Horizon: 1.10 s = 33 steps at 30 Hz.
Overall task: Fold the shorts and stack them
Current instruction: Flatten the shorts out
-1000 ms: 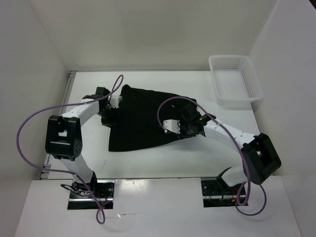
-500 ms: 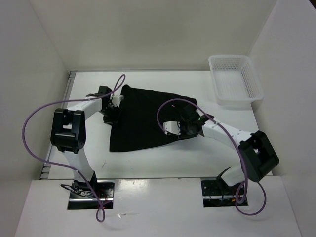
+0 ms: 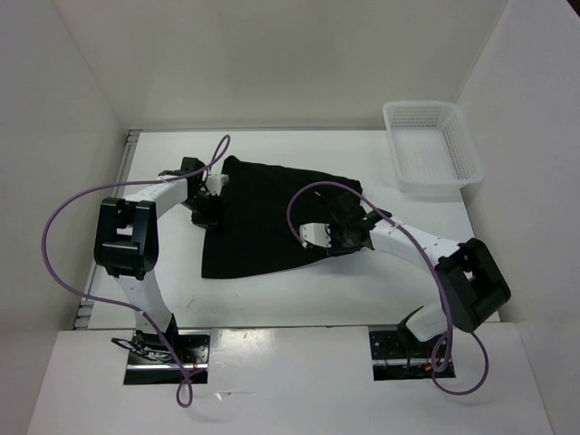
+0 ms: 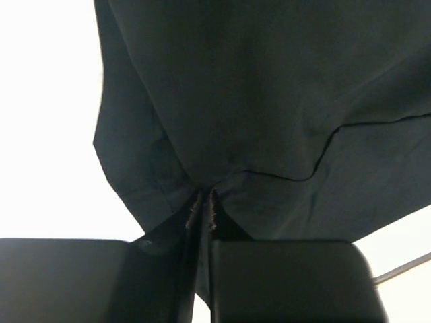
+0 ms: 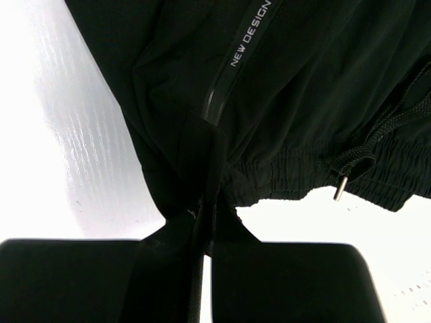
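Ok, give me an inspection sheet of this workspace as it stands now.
Surface: white table, glossy.
Job's things: black shorts spread mid-table, apart from the basket; drawstring and pale printed mark near the right gripper.
Clutter: white mesh basket at the far right corner; nothing seen inside.
Grippers: left gripper shut on the shorts at their left edge; right gripper shut on the shorts by the waistband.
Cables: a purple cable loops off each arm; the right arm's arcs over the shorts.
Surroundings: white walls on three sides.
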### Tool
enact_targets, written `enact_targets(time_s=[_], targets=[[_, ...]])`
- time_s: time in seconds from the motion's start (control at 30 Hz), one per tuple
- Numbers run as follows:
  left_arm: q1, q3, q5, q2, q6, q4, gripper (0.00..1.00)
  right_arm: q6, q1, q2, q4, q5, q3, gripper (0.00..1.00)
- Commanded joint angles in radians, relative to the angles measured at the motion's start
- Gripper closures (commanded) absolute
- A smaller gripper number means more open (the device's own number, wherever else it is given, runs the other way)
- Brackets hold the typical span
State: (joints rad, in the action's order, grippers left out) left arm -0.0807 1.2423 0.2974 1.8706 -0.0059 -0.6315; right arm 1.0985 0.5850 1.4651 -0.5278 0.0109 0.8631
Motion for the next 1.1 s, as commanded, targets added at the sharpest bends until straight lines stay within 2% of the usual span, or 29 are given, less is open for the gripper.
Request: enact_targets(time_s=[0.0, 0.03, 0.07, 0.33, 0.5, 0.6, 0.7, 0.8, 0.87, 0.9, 0.97, 1.03, 1.07], targets=[[0.006, 0.031, 0.045, 0.013, 0.006, -0.028, 0.93, 0.014, 0.009, 0.004, 0.041, -0.015, 0.004, 1.00], [0.006, 0.040, 0.045, 0.003, 0.006, -0.028, 0.99, 0.014, 0.009, 0.004, 0.041, -0.015, 0.004, 1.00], [0.006, 0.040, 0.045, 0.002, 0.006, -0.028, 1.00, 0.014, 0.009, 0.004, 0.041, -0.015, 0.004, 1.00], [0.006, 0.097, 0.111, -0.056, 0.006, -0.079, 1.00, -0.031, 0.009, 0.014, 0.069, -0.015, 0.036, 1.00], [0.044, 0.135, 0.146, -0.146, 0.006, -0.180, 1.00, -0.164, 0.009, 0.002, 0.095, -0.015, 0.108, 1.00], [0.065, 0.091, 0.125, -0.266, 0.006, -0.281, 1.00, -0.193, 0.009, -0.034, 0.034, 0.030, 0.126, 1.00], [0.088, 0.014, 0.060, -0.352, 0.006, -0.356, 1.00, -0.175, 0.009, -0.093, 0.002, 0.031, 0.077, 1.00], [0.102, -0.038, 0.051, -0.375, 0.006, -0.340, 1.00, -0.187, 0.009, -0.115, 0.021, 0.031, 0.037, 1.00], [0.111, -0.047, 0.063, -0.375, 0.006, -0.260, 1.00, -0.225, 0.009, -0.098, 0.098, 0.014, 0.051, 1.00], [0.111, -0.029, 0.063, -0.342, 0.006, -0.229, 1.00, -0.274, -0.008, -0.051, 0.139, -0.030, 0.097, 1.00], [0.111, 0.099, 0.028, -0.270, 0.006, -0.125, 1.00, -0.298, -0.037, 0.029, 0.245, -0.087, 0.183, 1.00], [0.111, 0.253, -0.018, -0.214, 0.006, -0.059, 1.00, -0.350, -0.102, 0.185, 0.293, -0.185, 0.400, 1.00], [0.111, 0.423, -0.047, -0.174, 0.006, -0.044, 1.00, -0.377, -0.128, 0.237, 0.279, -0.201, 0.604, 1.00]])
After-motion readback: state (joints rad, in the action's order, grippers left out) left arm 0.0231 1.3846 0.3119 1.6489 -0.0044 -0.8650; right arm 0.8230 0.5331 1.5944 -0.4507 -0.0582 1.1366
